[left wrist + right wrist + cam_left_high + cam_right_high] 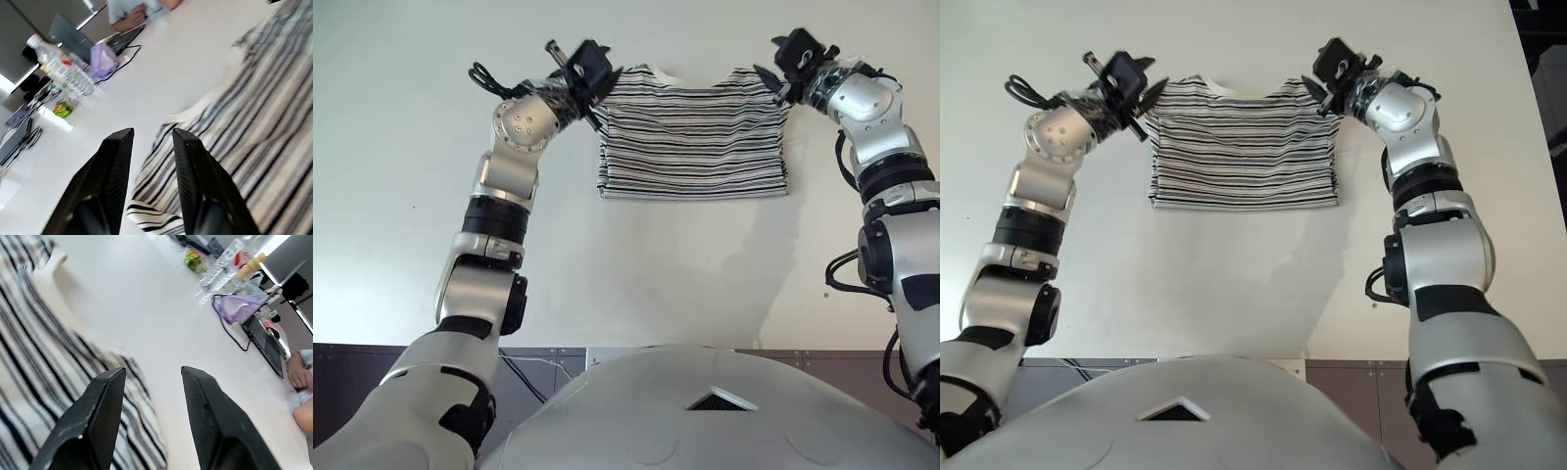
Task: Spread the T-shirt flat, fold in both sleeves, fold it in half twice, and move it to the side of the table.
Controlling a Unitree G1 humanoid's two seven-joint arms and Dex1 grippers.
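The near stretch of the white table [636,264] lies bare in front of me. Past it is the one T-shirt [693,132], white with dark stripes. It lies flat in the middle of the table as a rough rectangle, hem toward me and collar at the far edge. Its sides run straight, and layered cloth shows along both of them where the sleeves are turned in.

My two claws sit at the shirt's two far corners. My left gripper [152,134] is at the far-left shoulder with its two fingers parted by a moderate gap. One finger hangs over striped cloth and the other over bare table, with the shirt's edge running beneath the gap. It grips nothing. My right gripper [154,372] mirrors it at the far-right shoulder, spread a little wider, with one finger above the cloth and one above the table. It also grips nothing. Whether either claw's tips touch the fabric I cannot tell.

Well beyond the shirt, toward the far end of the table, stands a small cluster of things. There is one small green object [61,108], and clear plastic bottles [61,66] whose number I cannot settle. There is also one purple pouch [102,61] — I cannot see what it holds — and one open laptop [264,340]. A single dark cable [234,333] trails across the tabletop beside the pouch.
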